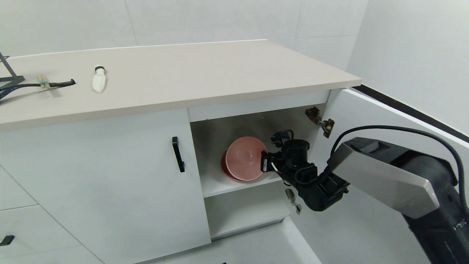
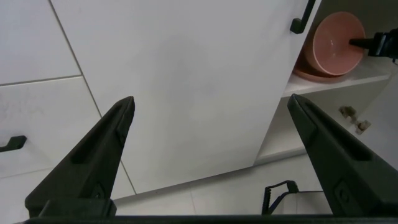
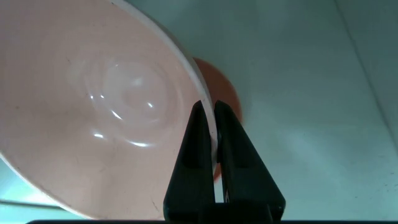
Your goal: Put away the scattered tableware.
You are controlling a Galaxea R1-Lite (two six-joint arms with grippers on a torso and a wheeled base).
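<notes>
pink bowl [image 1: 243, 157], one, rim pinched by right claw [image 3: 208, 109], over one red plate [image 2: 316, 75]; left claw [image 2: 210, 102] released.

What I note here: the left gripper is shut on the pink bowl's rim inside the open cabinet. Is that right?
One thing is wrong: the gripper. It is the right gripper that is shut on the bowl's rim inside the open cabinet, as the right wrist view shows. The left gripper is open, facing the closed door.
</notes>
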